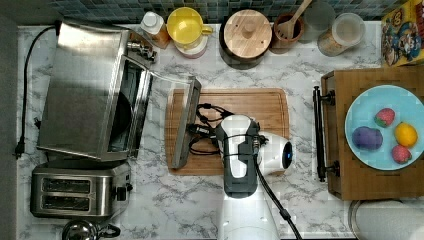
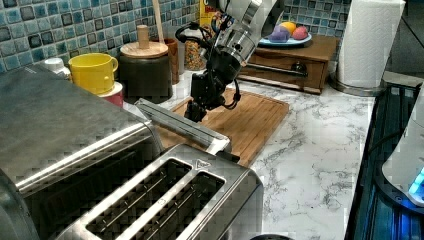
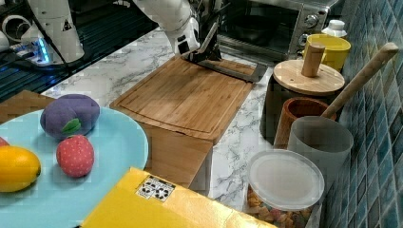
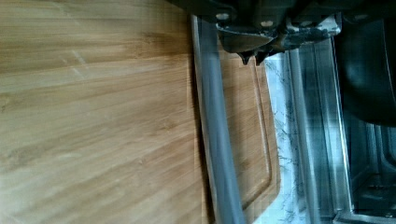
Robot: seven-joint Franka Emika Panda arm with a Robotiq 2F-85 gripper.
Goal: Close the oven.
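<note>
Brushed-steel toaster oven [image 1: 82,90] sits beside the bamboo cutting board [image 1: 250,107] on the marble counter [image 1: 300,200], glass door hanging down over the board; gripper [image 2: 196,111] fingers pressed together at its bar handle [image 4: 217,140]

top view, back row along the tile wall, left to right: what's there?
White-capped bottle → yellow mug → dark canister with wooden lid → brown pot holding a wooden spoon → clear empty container → lidded cereal jar → yellow cereal box.
</note>
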